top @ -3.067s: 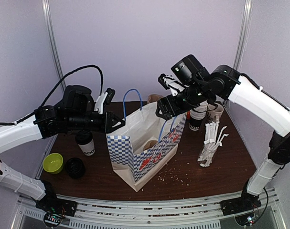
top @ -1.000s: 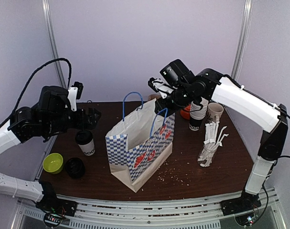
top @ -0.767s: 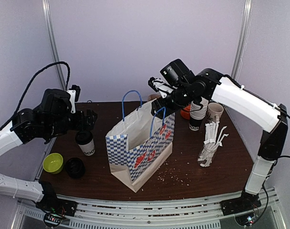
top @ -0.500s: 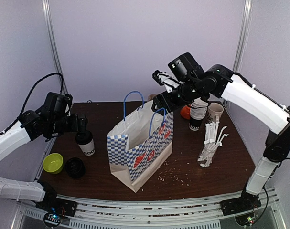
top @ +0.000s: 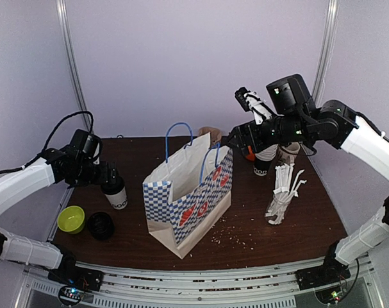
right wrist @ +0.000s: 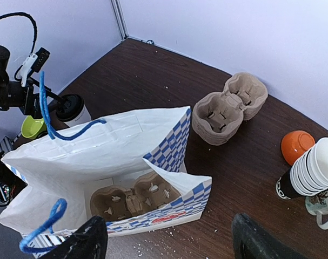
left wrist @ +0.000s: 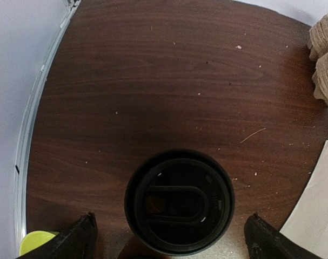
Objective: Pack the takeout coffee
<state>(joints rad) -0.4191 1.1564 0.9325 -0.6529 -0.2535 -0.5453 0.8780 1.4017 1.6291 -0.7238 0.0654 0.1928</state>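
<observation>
The open left hand (left wrist: 172, 237) straddles the coffee cup (left wrist: 179, 202) on the table (left wrist: 153, 81). The right hand (right wrist: 172, 234) hangs open above the checked bag (right wrist: 99, 140) holding a carrier tray (right wrist: 134, 199).

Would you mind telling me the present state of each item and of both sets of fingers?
coffee cup: upright on the table, lidded, not gripped.
carrier tray: flat in the bag's bottom, holes empty.
paper bag: standing, mouth open.
left fingers: open, either side of the cup.
right fingers: open, empty, raised near the bag.
spare trays: stacked on the table behind the bag.
</observation>
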